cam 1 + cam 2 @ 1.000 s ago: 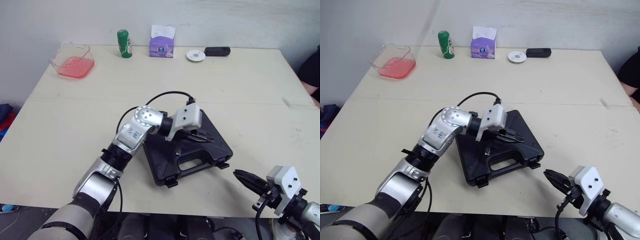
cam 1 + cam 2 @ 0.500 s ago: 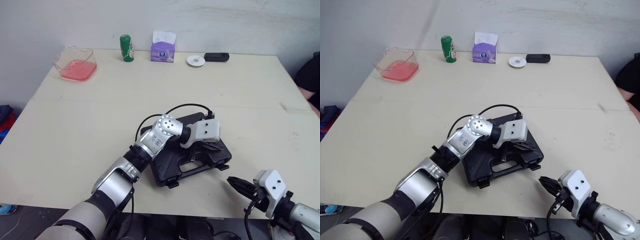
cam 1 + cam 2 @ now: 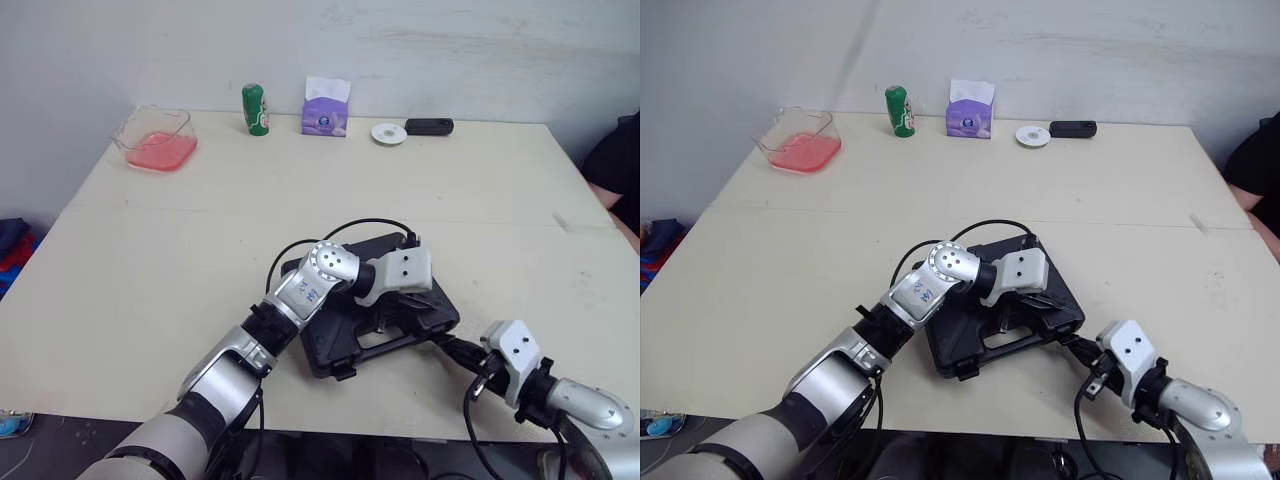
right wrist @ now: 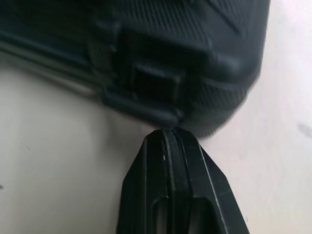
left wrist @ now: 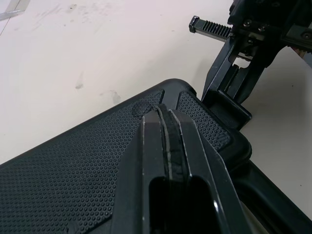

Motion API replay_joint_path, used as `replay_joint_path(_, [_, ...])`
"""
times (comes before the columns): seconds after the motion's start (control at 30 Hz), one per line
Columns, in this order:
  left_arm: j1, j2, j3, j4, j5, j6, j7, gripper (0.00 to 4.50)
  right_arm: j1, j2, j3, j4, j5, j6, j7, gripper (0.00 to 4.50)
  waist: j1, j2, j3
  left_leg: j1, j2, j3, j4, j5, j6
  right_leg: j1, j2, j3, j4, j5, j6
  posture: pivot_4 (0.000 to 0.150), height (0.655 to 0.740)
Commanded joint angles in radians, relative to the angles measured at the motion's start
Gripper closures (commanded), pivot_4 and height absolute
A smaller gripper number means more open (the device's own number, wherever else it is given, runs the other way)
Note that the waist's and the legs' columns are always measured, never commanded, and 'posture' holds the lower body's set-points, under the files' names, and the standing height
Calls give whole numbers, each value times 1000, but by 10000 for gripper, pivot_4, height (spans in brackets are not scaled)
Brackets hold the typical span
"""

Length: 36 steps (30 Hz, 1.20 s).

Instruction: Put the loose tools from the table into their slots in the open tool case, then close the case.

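Note:
The black tool case [image 3: 335,338] lies shut on the table near its front edge, handle toward me. My left gripper [image 3: 424,302] is shut, its tips [image 5: 168,110] pressed on the dotted lid [image 5: 73,165] near the front right corner. My right gripper [image 3: 447,346] is shut too, its tip [image 4: 168,131] touching the table right under the case's right latch [image 4: 152,82]. In the left wrist view the right gripper [image 5: 217,92] stands against that latch [image 5: 229,111]. No loose tools are in sight.
Along the far edge stand a pink-filled clear container [image 3: 158,140], a green can [image 3: 255,108], a purple tissue box [image 3: 325,108], a white disc [image 3: 388,133] and a black remote [image 3: 429,126]. A person [image 3: 615,160] sits at the right edge.
The head camera has shifted. My left gripper came down onto the lid near its front right corner. My right gripper moved in from the table edge to the case's right latch.

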Motion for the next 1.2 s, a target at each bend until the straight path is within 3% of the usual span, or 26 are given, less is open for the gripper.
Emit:
replay_joint_path(0.03, [77,34,-98,102,90,62,-31,45000,4,-25,-24,-80,52,27,22,44811,0,1,0,0,0,0,0,0,0,0,0,0,0,0,0,1500,7400])
replay_joint_path(0.27, [72,28,-90,127,90,53,-20,45000,0,-61,-61,-137,111,79,32,44811,0,1,-1,0,1,0,0,0,0,0,0,0,0,0,0,1500,7400])
replay_joint_path(1.2, [117,56,-130,69,123,127,-41,45000,-84,-109,-69,-44,130,78,117,44811,-1,0,-1,0,4,0,0,-2,-2,0,0,0,-3,-1,-2,1500,7400])
